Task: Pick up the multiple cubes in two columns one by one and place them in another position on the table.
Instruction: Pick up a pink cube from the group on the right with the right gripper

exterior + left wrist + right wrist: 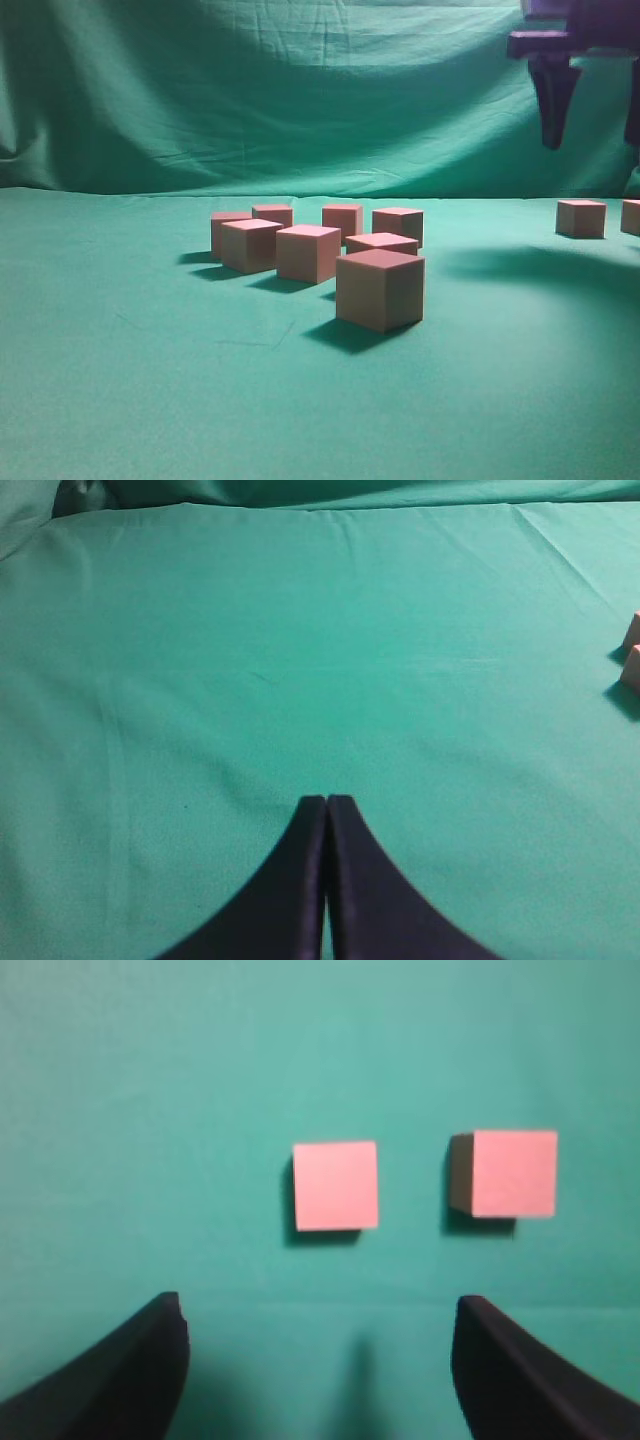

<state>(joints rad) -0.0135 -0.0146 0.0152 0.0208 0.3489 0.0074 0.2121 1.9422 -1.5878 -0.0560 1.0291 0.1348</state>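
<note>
Right wrist view: right gripper (318, 1360) spread, empty; two cubes (336, 1185) below, faces square-on, side by side.

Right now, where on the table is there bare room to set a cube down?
Bare cloth spans the table left of the cluster of cubes, around the shut left gripper. A gap also lies between the cluster and the two cubes on the right. The cluster itself is crowded.
</note>
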